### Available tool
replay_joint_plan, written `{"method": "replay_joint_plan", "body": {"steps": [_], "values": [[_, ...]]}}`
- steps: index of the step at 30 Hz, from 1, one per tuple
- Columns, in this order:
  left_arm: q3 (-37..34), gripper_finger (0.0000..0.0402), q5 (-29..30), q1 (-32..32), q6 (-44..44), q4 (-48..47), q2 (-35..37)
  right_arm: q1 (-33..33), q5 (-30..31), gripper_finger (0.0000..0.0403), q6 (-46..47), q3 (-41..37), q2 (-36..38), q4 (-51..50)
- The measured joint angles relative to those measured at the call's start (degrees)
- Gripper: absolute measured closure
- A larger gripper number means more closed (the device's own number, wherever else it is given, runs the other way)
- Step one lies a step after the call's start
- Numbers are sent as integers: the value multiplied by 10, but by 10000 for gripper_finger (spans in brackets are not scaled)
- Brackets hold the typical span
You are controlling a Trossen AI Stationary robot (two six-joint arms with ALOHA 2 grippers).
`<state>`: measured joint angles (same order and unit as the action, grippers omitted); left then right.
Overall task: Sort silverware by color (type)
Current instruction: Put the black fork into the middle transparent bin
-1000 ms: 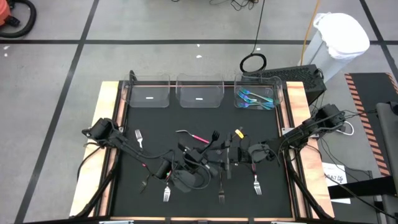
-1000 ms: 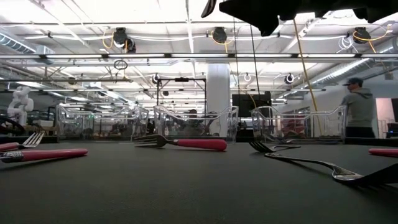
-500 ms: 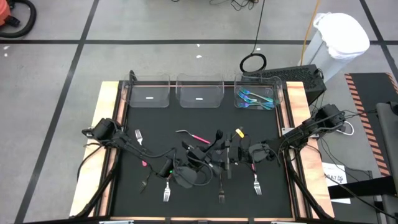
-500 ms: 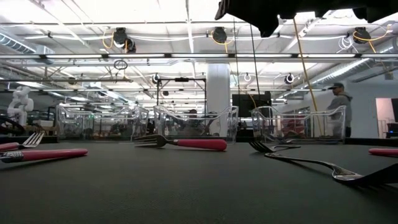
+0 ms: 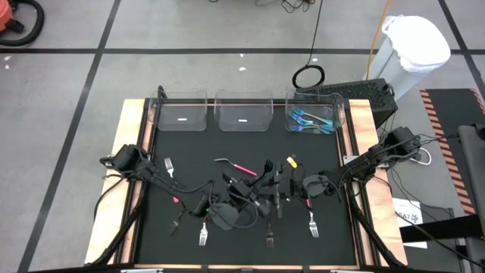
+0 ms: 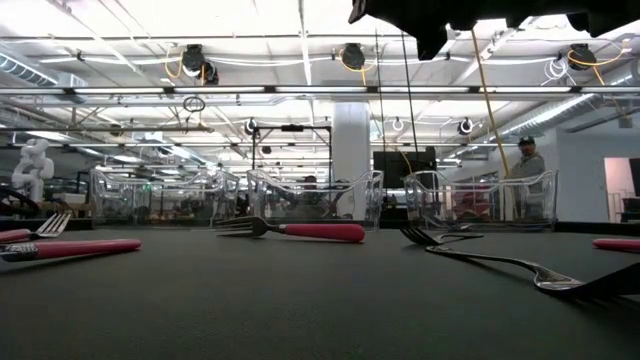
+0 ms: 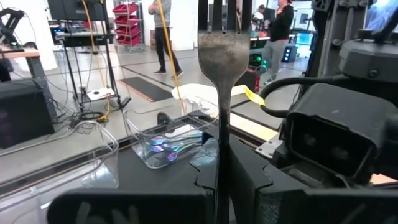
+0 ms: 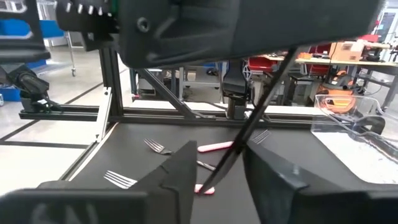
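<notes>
Silverware on black mat [image 6: 300,310], several pieces loose. Black fork [image 7: 222,50] is upright in the left gripper [image 7: 219,177], jaws pinched shut on its handle, tines well above them. Right gripper [image 8: 222,158] faces the left one, almost touching; its jaws stand narrow but apart, with the same fork's slim black handle crossing the gap between them, closer to one jaw.

Beyond the right jaws, flat on the mat: pink-handled fork [image 8: 217,147] plus silver forks [image 8: 155,147]. The low view shows another pink fork [image 6: 300,231] lying flat mid-mat.

Past the left jaws, at the mat's far edge: clear bin [image 5: 331,106] with teal pieces [image 5: 312,121] inside. Two other clear bins [image 5: 182,97] sit in the same row.

Table has a wood border [image 5: 136,129]. Floor is grey with dark tape lines and a white bag-lined trash can [image 5: 415,42] off the table's far right corner. The room is a big lab space with ceiling lights, red shelves [image 7: 127,25] and a person [image 6: 527,165] standing far behind the bins. Two more people [image 7: 163,31] are visible beyond the left jaws.
</notes>
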<state>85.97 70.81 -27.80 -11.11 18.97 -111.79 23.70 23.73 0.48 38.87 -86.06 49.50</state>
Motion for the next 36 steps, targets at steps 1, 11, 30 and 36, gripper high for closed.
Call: {"method": "replay_joint_plan", "body": {"steps": [1, 11, 30, 36], "values": [[0, 380, 0, 0, 0, 0, 0, 0, 0, 302, 0, 0, 0, 0], [0, 380, -3, -1, 4, -5, 0, -1, 3, 389, 4, 0, 0, -10], [0, 184, -19, -29, 130, 4, 1, -1, -2, 398, -5, 0, 21, -50], [22, 162, 3, -47, 140, 2, 2, -1, 0, 398, -2, 0, 54, -102]]}}
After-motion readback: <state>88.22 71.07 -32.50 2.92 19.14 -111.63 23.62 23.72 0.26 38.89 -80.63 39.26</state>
